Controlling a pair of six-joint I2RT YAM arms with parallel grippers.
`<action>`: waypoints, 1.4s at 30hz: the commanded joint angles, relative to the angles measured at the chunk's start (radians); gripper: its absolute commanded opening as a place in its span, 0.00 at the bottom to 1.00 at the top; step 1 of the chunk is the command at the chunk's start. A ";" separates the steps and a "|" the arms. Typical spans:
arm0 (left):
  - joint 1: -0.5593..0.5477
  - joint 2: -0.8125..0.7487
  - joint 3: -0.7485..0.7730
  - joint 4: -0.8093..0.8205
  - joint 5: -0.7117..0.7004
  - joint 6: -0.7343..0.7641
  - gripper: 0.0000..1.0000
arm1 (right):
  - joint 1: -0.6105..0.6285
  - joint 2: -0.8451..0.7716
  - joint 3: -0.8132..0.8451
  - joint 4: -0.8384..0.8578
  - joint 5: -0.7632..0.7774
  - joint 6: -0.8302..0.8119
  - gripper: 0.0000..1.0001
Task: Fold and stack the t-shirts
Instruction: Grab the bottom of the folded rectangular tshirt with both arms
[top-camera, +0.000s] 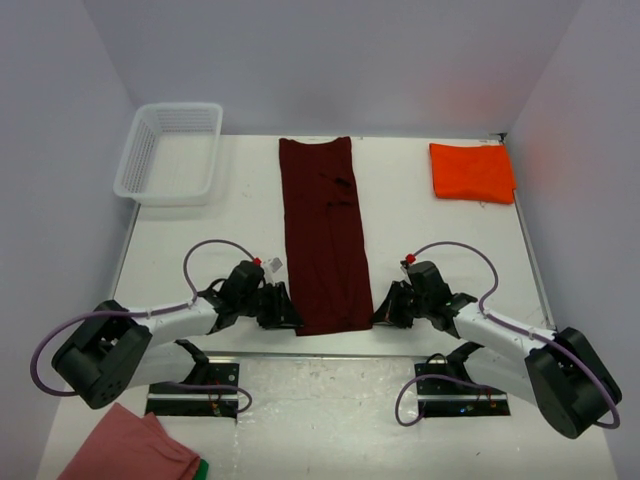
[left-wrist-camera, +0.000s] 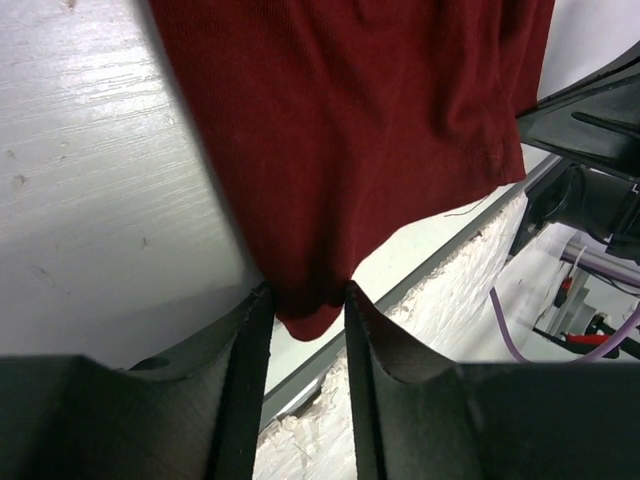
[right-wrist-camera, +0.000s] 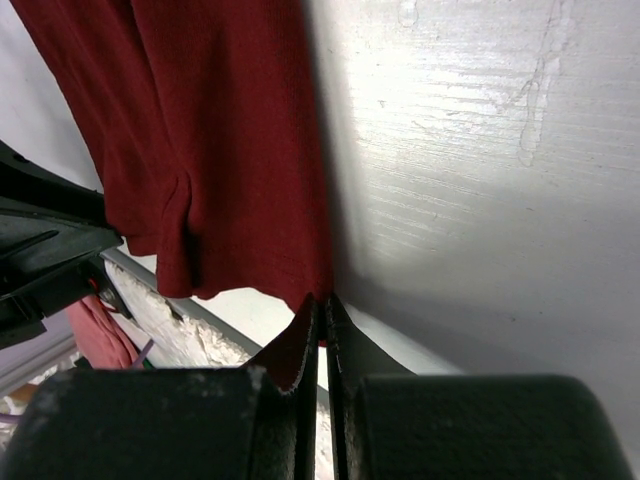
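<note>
The dark maroon t-shirt (top-camera: 322, 240) lies folded into a long narrow strip down the middle of the table, its near end between my two grippers. My left gripper (top-camera: 288, 314) sits at its near left corner. In the left wrist view the jaws (left-wrist-camera: 307, 292) stand apart with the corner of the maroon t-shirt (left-wrist-camera: 350, 150) hanging between them. My right gripper (top-camera: 386, 314) is at the near right corner, and its fingers (right-wrist-camera: 325, 300) are pinched tight on the edge of the maroon t-shirt (right-wrist-camera: 220, 150). The bright orange-red t-shirt (top-camera: 472, 172) lies folded at the far right.
A white mesh basket (top-camera: 165, 195) stands at the far left corner. A salmon-pink cloth with a green edge (top-camera: 130, 448) lies below the table's near edge at the left. The table's front edge (left-wrist-camera: 440, 262) runs just under both grippers.
</note>
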 joint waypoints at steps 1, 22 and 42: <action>-0.011 0.022 -0.017 0.067 0.021 -0.011 0.35 | 0.011 0.009 0.003 0.007 0.018 0.007 0.00; -0.027 -0.168 -0.145 0.023 0.067 -0.020 0.00 | 0.070 -0.057 0.010 -0.105 0.101 -0.028 0.00; -0.025 -0.306 -0.197 -0.158 0.046 0.008 0.00 | 0.130 -0.160 0.063 -0.312 0.293 0.041 0.00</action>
